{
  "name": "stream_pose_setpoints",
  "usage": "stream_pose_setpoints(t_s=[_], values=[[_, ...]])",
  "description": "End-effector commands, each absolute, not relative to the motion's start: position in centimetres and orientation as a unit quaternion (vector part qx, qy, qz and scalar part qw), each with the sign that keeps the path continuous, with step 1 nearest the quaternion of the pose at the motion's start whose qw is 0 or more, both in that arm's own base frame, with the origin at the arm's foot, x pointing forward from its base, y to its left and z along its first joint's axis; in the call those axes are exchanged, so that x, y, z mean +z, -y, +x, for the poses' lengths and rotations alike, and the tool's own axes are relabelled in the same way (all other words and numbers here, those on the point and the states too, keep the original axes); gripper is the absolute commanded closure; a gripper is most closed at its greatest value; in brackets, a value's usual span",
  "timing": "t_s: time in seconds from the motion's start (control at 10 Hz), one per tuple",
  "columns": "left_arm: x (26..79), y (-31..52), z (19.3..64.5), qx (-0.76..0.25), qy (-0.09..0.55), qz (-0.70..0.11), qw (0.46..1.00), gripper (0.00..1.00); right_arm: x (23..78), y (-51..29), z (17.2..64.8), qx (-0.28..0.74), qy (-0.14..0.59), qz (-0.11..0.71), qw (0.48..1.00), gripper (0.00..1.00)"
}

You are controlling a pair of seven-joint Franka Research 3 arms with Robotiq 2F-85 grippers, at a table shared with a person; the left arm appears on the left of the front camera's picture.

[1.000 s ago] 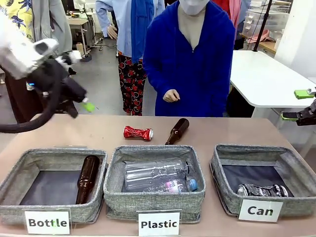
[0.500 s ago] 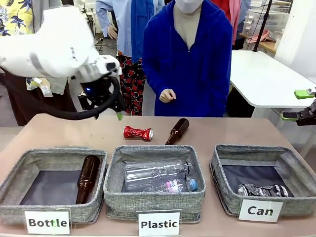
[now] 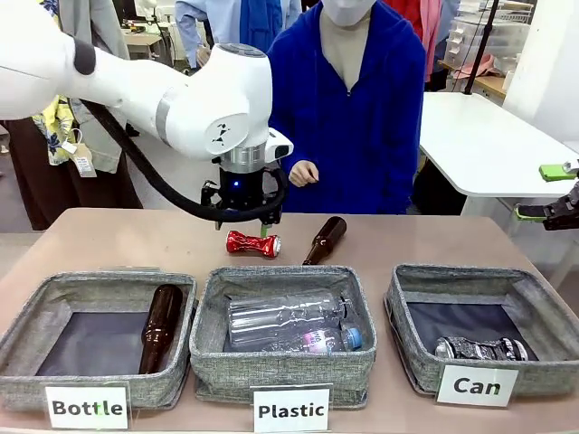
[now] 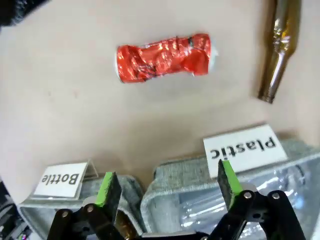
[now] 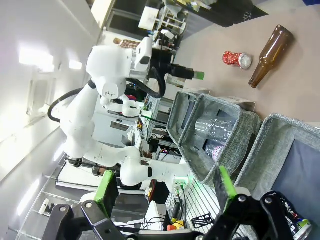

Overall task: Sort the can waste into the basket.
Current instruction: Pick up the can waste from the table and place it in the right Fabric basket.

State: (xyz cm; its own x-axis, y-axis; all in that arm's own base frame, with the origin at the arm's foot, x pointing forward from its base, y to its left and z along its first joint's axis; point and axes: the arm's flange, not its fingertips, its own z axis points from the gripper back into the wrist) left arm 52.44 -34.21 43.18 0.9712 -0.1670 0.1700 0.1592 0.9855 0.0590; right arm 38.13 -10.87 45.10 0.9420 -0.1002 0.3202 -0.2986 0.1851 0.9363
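L arm (image 3: 208,108) swung in from far left | L hand (image 3: 244,222) now above red can (image 3: 253,243)

A brown glass bottle (image 3: 324,240) is seen lying on the table (image 3: 136,240). A second brown bottle (image 3: 160,325) is laid in the "Bottle" bin (image 3: 54,298); clear plastic bottles (image 3: 285,321) are held in the "Plastic" bin (image 3: 280,366).

Front across table (image 3: 136,240), left wrist looking down, sharing red can (image 3: 246,242)

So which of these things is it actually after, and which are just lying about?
Part of the job: red crushed can, Can basket.
Just lying about: brown bottle on the table, black-and-silver can, Bottle basket, Plastic basket.
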Motion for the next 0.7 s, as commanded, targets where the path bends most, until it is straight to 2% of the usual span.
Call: stream_pose_setpoints(t_s=[0.0, 0.3, 0.4, 0.5, 0.6], values=[[42.8, 34.4, 51.4, -0.104, 0.08, 0.032, 0.991, 0.0, 45.2, 11.1, 38.0, 0.076, 0.159, 0.635, 0.752, 0.0], [43.1, 34.4, 52.3, -0.086, 0.086, 0.024, 0.992, 0.0, 45.2, 11.1, 38.0, 0.076, 0.159, 0.635, 0.752, 0.0], [43.7, 35.0, 53.4, -0.226, 0.137, -0.022, 0.964, 0.0, 45.2, 11.1, 38.0, 0.076, 0.159, 0.635, 0.752, 0.0], [44.4, 34.3, 55.1, -0.364, 0.11, -0.073, 0.922, 0.0, 45.2, 11.1, 38.0, 0.076, 0.159, 0.635, 0.752, 0.0], [45.1, 32.8, 56.0, -0.427, 0.098, -0.103, 0.893, 0.0, 45.2, 11.1, 38.0, 0.076, 0.159, 0.635, 0.752, 0.0]])
